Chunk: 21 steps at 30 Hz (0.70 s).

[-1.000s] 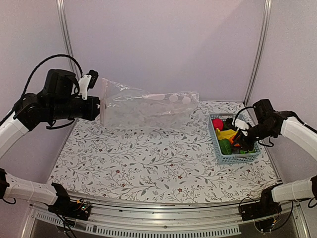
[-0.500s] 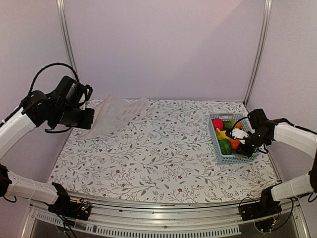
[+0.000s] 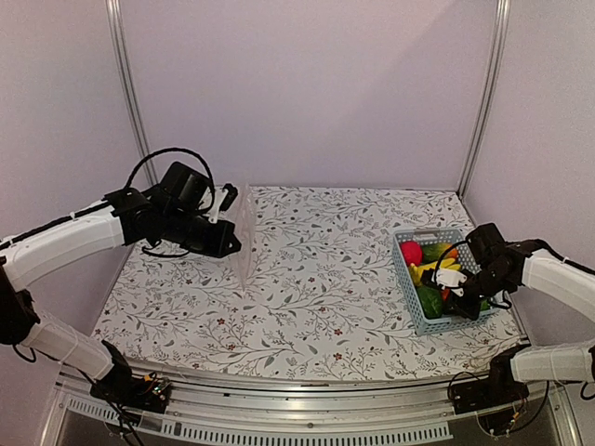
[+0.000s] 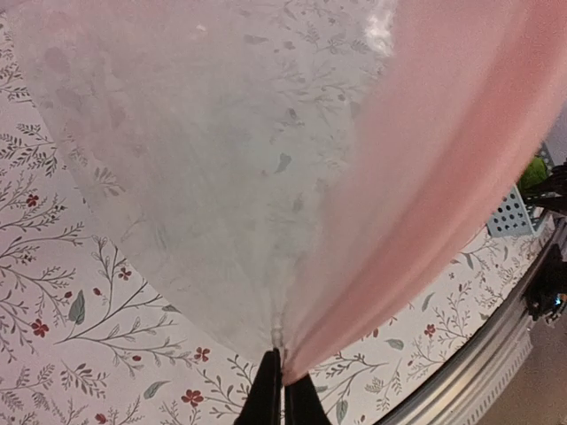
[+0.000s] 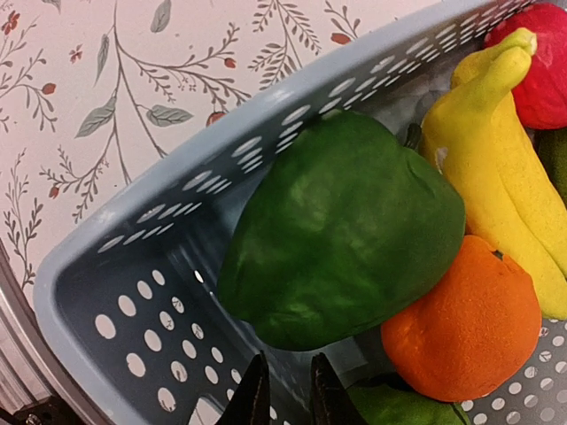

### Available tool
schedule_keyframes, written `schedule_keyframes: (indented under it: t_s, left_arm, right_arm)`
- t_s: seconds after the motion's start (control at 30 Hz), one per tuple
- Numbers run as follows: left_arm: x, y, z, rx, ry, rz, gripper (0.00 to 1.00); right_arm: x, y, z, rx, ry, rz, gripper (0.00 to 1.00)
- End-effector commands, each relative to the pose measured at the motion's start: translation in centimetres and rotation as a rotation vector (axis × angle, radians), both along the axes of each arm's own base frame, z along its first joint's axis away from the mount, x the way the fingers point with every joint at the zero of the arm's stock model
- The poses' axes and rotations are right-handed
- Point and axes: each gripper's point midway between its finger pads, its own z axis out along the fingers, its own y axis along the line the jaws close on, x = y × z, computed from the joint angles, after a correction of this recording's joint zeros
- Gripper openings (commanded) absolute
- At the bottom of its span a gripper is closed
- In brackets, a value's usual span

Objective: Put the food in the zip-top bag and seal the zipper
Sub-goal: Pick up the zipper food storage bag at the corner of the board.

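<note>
My left gripper [image 3: 233,243] is shut on the clear zip-top bag [image 3: 244,265], which hangs edge-on above the table's left-middle. In the left wrist view my fingertips [image 4: 282,390] pinch the bag [image 4: 195,159] at one corner of its mouth, and the pale pinkish zipper [image 4: 443,159] runs up to the right. The food lies in the light blue basket [image 3: 406,279]: red apple [image 3: 410,252], yellow bananas [image 3: 429,270], dark green piece [image 3: 430,300]. My right gripper [image 3: 456,294] is low inside the basket. In the right wrist view its jaws [image 5: 288,394] stand narrowly apart and empty beside the dark green piece [image 5: 345,230], bananas [image 5: 500,186], orange [image 5: 465,323] and apple [image 5: 540,62].
The basket wall [image 5: 133,292] is close to my right fingers on the left. The table has a leaf-patterned cloth [image 3: 316,297]. Metal frame posts [image 3: 483,102] stand at the back corners, and a metal rail [image 3: 297,413] runs along the near edge.
My left arm has swung the bag from high at the back left down toward the table's middle; it now hangs edge-on. My right gripper has moved nearer and lower in the basket.
</note>
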Motion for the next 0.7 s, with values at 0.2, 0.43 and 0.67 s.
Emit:
schedule_keyframes:
  t_s: [0.2, 0.43, 0.67]
  left_arm:
    - [3.5, -3.0, 2.3, -0.113, -0.135, -0.017, 0.0]
    - [5.1, -3.7, 4.9, -0.183, -0.245, 0.053, 0.0]
    - [4.8, -5.4, 6.1, -0.219, -0.266, 0.064, 0.0]
  right_arm:
    - [0.9, 4.1, 6.2, 0.204, -0.002, 0.049, 0.22]
    - [7.6, 10.9, 18.1, 0.593, -0.176, 0.032, 0.42]
    - [11.3, 18.5, 21.8, 0.656, -0.181, 0.011, 0.44]
